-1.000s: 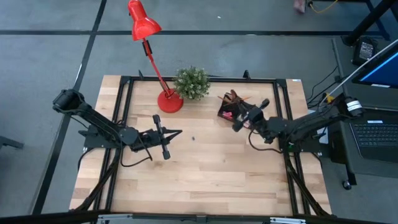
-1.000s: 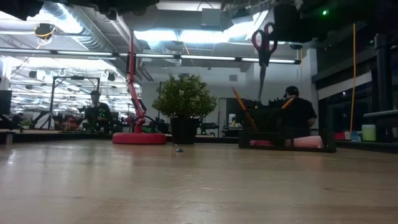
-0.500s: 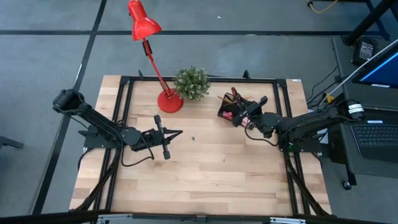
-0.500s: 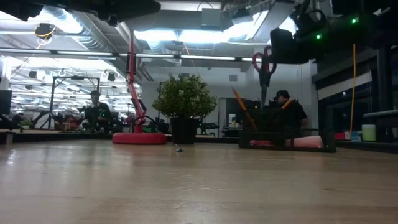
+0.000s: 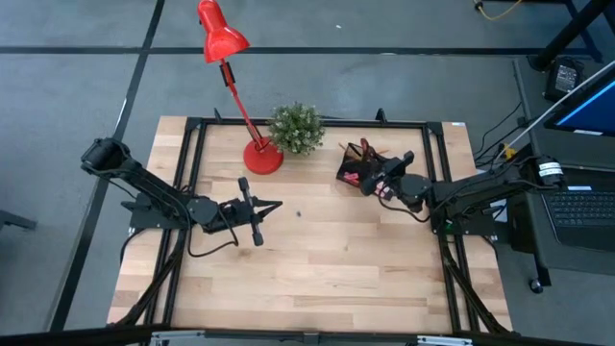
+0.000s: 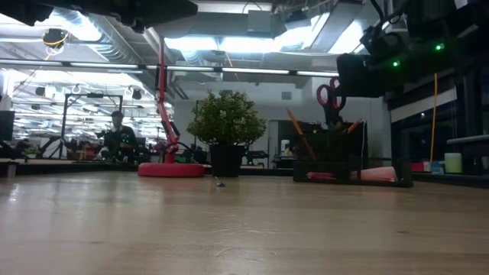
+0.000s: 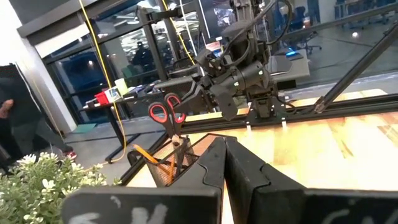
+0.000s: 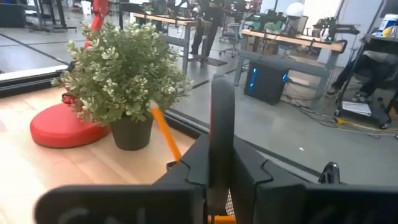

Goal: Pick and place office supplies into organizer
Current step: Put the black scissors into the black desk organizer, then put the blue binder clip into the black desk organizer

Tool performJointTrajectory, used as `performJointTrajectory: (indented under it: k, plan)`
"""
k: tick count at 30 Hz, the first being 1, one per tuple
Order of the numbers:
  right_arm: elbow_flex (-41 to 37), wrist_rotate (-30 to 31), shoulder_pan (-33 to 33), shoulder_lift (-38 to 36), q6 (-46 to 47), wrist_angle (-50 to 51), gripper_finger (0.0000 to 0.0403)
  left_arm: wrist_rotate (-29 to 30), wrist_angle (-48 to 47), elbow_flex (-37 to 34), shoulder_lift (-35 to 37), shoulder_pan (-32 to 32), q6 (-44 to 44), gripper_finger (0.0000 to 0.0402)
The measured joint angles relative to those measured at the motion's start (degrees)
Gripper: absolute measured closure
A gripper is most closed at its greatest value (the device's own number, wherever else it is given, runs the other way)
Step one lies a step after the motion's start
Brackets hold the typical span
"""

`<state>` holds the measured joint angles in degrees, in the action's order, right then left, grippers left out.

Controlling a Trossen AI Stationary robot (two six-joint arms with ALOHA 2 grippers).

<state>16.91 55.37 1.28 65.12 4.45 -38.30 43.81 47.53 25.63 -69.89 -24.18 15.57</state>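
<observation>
1. Currently, right gripper: clenched on the scissors, red handles uppermost, blades hanging down from the jaws into the organizer directly below.
2. Organizer contents, already stowed: orange pencils leaning up beside the jaws; something pink low in a compartment, item not identifiable.
3. Left gripper: clenched, empty, resting well apart from the organizer, at mid-table.
4. Outstanding, by judgement: release of the scissors; one small dark object lies on the table, well clear of both jaws, identity unclear. Task looks nearly complete.
</observation>
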Motion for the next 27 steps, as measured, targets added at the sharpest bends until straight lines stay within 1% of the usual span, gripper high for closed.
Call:
performJointTrajectory:
  k: [5,9,12,16,19,23,27]
  plan:
    - [-0.3,0.0,-0.1,0.0,1.5,0.0,0.0326,0.0,0.0,0.0,0.0,0.0,0.0,0.0399]
    - [-0.3,0.0,-0.1,0.0,0.8,-0.1,0.031,0.0,-0.3,0.0,0.0,0.0,0.0,0.04]
    - [-0.4,0.0,-0.1,0.0,-2.8,-2.3,0.0305,0.0,-1.1,0.0,0.0,0.0,-0.8,0.04]
    - [-0.3,-0.1,0.1,0.0,-7.7,-9.9,0.0298,0.0,-2.2,0.0,0.0,0.0,-1.4,0.0399]
    - [0.7,-0.1,0.8,0.0,-12.9,-13.4,0.0294,0.2,-2.4,0.0,0.0,0.0,-1.4,0.04]
    - [3.9,-0.2,2.1,0.0,-19.5,-14.7,0.0291,0.3,-2.4,0.0,0.0,0.0,-1.4,0.04]
    - [7.9,-0.3,4.0,0.0,-23.6,-14.7,0.0291,0.7,-2.4,0.0,0.0,0.0,-1.4,0.0399]
